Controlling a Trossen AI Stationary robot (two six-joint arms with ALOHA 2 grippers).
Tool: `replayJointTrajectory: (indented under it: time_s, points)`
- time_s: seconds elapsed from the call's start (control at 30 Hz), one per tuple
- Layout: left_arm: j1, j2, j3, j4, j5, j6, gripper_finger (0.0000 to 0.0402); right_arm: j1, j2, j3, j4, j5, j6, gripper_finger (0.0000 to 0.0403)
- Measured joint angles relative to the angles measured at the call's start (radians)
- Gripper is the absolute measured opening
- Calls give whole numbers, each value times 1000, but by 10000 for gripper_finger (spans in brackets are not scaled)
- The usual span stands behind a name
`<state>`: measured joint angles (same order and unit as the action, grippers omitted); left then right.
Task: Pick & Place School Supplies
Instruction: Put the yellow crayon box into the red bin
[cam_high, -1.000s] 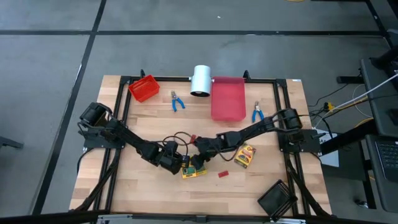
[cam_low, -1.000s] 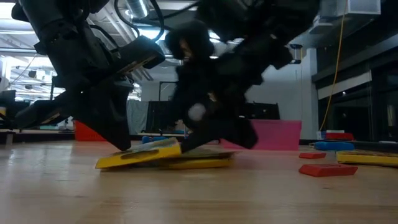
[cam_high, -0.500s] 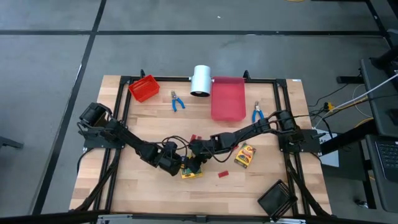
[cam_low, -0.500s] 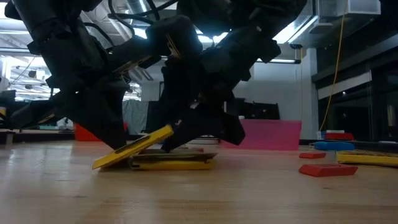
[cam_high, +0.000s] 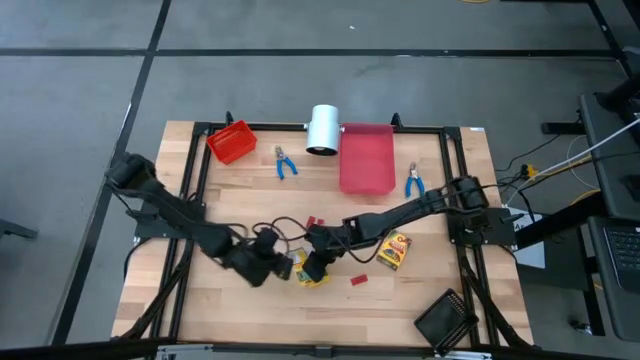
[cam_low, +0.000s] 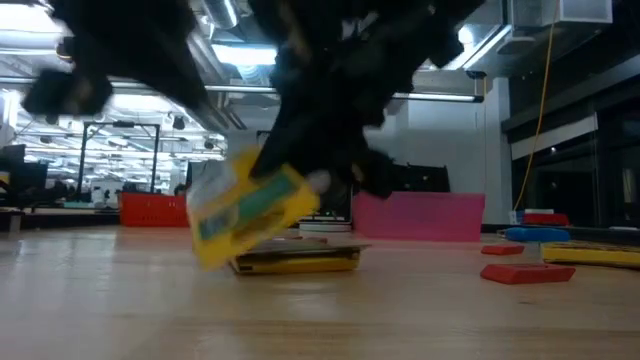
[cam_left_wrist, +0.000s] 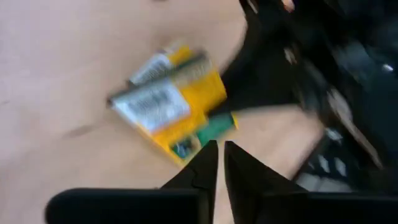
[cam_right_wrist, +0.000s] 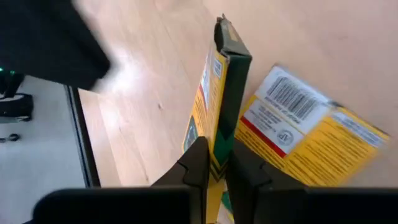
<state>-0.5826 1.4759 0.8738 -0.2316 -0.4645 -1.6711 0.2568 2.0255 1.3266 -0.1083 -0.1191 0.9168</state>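
Two yellow-orange boxes with green print are near the table's middle. One box (cam_low: 250, 207) is raised and tilted, with my right gripper (cam_right_wrist: 217, 158) shut on it. The other box (cam_low: 296, 262) lies flat on the wood beneath it. A third box (cam_high: 393, 250) lies to their right. My left gripper (cam_left_wrist: 216, 155) is shut on nothing just left of the pair (cam_high: 310, 274). Red blocks (cam_high: 358, 281) (cam_high: 312, 221) lie nearby. Blue-handled pliers (cam_high: 285, 162) (cam_high: 414, 180) lie at the back. My right gripper pinches the raised box between its two fingers, one on each broad face, near one end (cam_right_wrist: 219, 140). The fingers come slanting down from the table's right. The box is tilted on edge above the flat box (cam_right_wrist: 305, 137). Whether its low corner (cam_low: 208, 258) touches the table, I cannot tell.
At the table's far edge stand a small red bin (cam_high: 231, 142), a white cylinder (cam_high: 322, 128) and a larger pink-red bin (cam_high: 367, 158). A black tray (cam_high: 447, 320) lies at the near right corner. Loose cables (cam_high: 280, 225) trail between the arms.
My right gripper has shut on the upper box and raised it from a low slant on the lower box to a steep tilt. My left gripper, which was against that box's raised edge, has risen away from it.
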Motion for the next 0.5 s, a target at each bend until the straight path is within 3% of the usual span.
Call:
replayJointTrajectory:
  time_s: [0.17, 0.27, 0.5]
  points:
    - [-96, -103, 2, -59, -71, 7, 68, 19, -103, 0, -76, 58, -52, 35]
    - [-133, -82, -2, -74, -119, -37, 94, 27, -163, 1, -60, 84, -75, 35]
    - [-148, 8, -2, 31, -384, -133, 170, 28, -238, 1, -66, 105, -92, 35]
